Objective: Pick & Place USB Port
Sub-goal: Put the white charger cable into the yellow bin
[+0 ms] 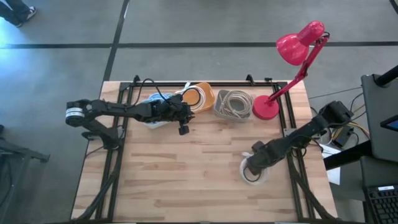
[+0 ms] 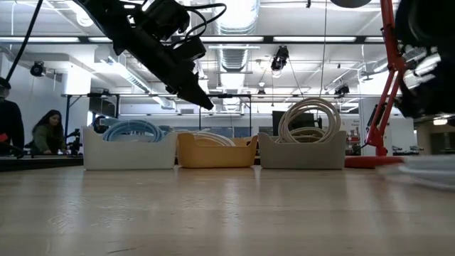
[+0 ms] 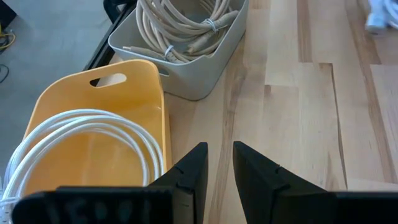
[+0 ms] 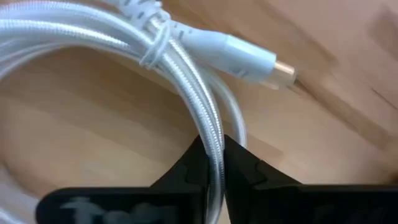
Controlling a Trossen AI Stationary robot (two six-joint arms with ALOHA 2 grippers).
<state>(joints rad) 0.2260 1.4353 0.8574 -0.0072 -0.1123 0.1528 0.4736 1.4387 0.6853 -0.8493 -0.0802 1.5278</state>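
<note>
A coiled white braided USB cable (image 1: pixel 254 173) is held near the right front of the wooden table. Its plug (image 4: pixel 249 55) has a gold tip. My right gripper (image 4: pixel 213 146) points down onto the coil and is shut on it; in the high view the gripper (image 1: pixel 252 164) covers part of the coil. My left gripper (image 3: pixel 219 163) hovers above the table beside the orange bin (image 3: pixel 93 124), its fingers a little apart with nothing between them; in the low view it (image 2: pixel 197 96) hangs clear of the table. My right gripper pinches a braided strand of the coil (image 4: pixel 210 127) between its two fingers, a short way from the tied bundle and the plug. The fingers come from above, pointing down. The coil moves with the gripper.
Three bins stand in a row at the far edge: a white one with blue cable (image 1: pixel 154 107), the orange one with white cable (image 1: pixel 200 98) and a grey one with beige cables (image 1: pixel 233 104). A red desk lamp (image 1: pixel 268 107) stands at the far right. Bare wood lies between the arms.
</note>
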